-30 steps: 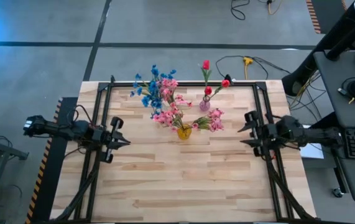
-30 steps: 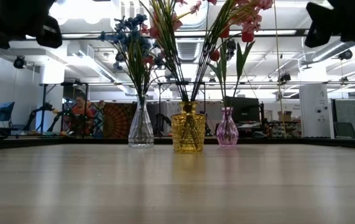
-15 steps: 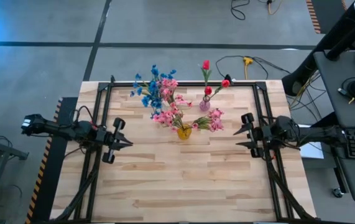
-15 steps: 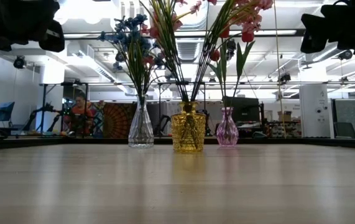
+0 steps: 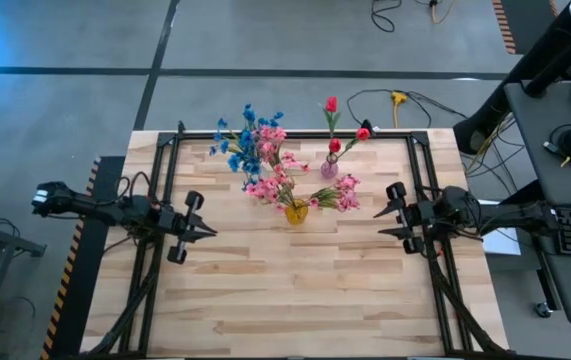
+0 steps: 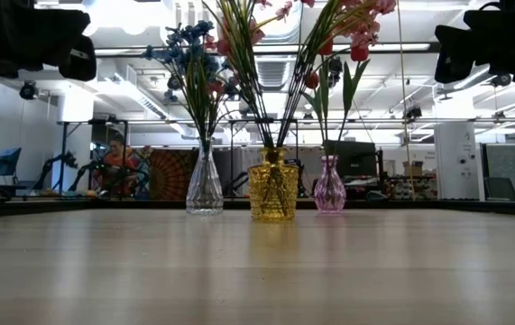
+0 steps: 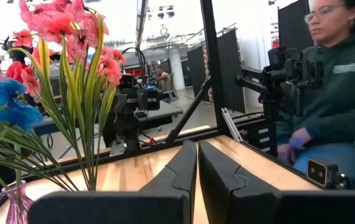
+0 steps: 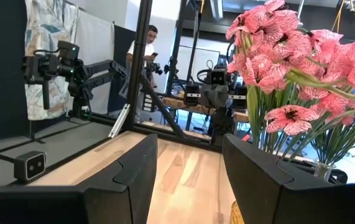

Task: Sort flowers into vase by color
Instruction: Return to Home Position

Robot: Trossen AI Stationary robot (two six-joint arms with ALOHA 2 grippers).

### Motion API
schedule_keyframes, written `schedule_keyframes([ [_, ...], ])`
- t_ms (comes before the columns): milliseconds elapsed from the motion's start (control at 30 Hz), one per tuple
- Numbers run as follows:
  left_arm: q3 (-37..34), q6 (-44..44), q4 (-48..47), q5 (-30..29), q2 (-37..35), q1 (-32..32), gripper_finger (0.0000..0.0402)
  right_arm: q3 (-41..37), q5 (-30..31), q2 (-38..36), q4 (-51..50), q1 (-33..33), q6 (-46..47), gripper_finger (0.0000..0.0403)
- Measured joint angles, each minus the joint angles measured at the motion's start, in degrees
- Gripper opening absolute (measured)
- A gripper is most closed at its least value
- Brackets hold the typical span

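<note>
A robotics lab (industrial hall): concrete floor (image 5: pixel 65 110), ceiling ducts (image 6: pixel 280 68), computer desk (image 5: pixel 535 120).

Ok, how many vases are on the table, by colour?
Clear vase: 1
Yellow vase: 1
Violet vase: 1
Total: 3
</note>
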Motion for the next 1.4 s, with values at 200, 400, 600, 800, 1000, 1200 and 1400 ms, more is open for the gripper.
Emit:
schedule_keyframes([
  [200,0.02,0.0,-0.02,-0.04,1.15,0.0,0.0,0.0,0.0,0.0,0.0,0.0,0.0,0.0176],
  [400,0.07,0.0,-0.01,-0.04,2.28,0.0,0.0,-0.02,0.02,0.0,0.0,0.0,0.0,0.0176],
  [600,0.09,0.0,-0.01,-0.04,3.33,0.0,0.0,-0.04,0.02,0.0,0.0,0.0,0.0,0.0176],
  [800,0.09,0.0,0.0,-0.04,4.25,0.0,0.0,-0.04,0.04,0.0,0.0,0.0,-0.02,0.0176],
  [1000,0.09,0.0,0.0,-0.04,5.02,0.0,0.0,-0.04,0.04,0.0,0.02,0.0,-0.02,0.0176],
  [1200,0.09,0.0,0.0,-0.02,5.64,0.0,0.0,-0.04,0.04,0.0,0.0,0.0,-0.02,0.0176],
  [1400,0.09,0.0,-0.02,-0.02,6.14,0.0,0.0,-0.04,0.04,0.0,0.01,0.0,-0.02,0.0176],
])
